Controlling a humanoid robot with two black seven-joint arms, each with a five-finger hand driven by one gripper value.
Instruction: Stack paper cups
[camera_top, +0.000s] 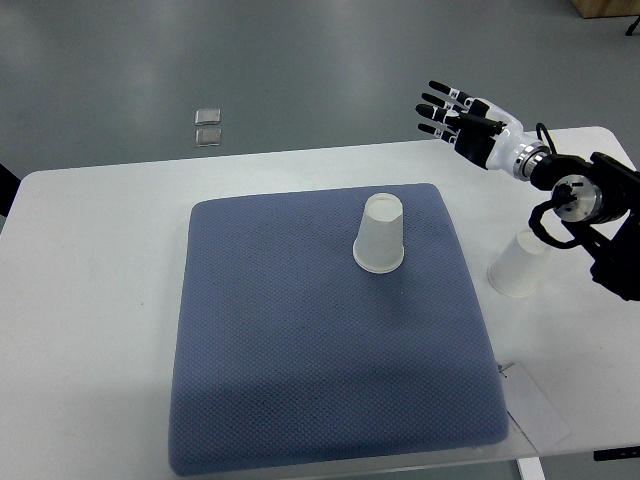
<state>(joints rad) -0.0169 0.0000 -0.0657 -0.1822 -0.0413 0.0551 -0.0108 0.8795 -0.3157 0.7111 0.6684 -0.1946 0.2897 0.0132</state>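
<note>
Upturned paper cup (379, 243) on blue mat (330, 330), centre. Second cup (519, 265) off-mat at three o'clock (axis upright, partly hidden by forearm). Right hand (455, 118) empty, fingers spread, hovering at one o'clock; nearer second cup, lying toward five o'clock.

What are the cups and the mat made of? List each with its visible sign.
Cups: likely paper, matte white, thin walls with a rolled rim.
Mat: seems a woven or foam-backed fabric, blue-grey, with a fine dotted texture and soft rounded edges.
</note>
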